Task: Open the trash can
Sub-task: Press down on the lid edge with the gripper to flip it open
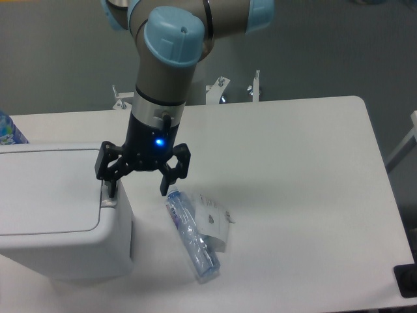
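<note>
The trash can [58,215] is a large white boxy bin at the left of the table, its flat lid lying closed. My gripper [138,191] hangs open at the bin's right edge. Its left finger [111,188] points down onto the grey push-button tab [107,199] at the lid's right side; whether it presses the tab I cannot tell. The right finger [166,186] hangs over the table, just above the top of a crushed clear bottle. Nothing is held between the fingers.
A crushed clear plastic bottle [192,238] with a loose white label [214,222] lies on the white table [293,195] right of the bin. A blue-labelled bottle [10,130] peeks in at the far left edge. Metal clamps [254,85] stand behind the table.
</note>
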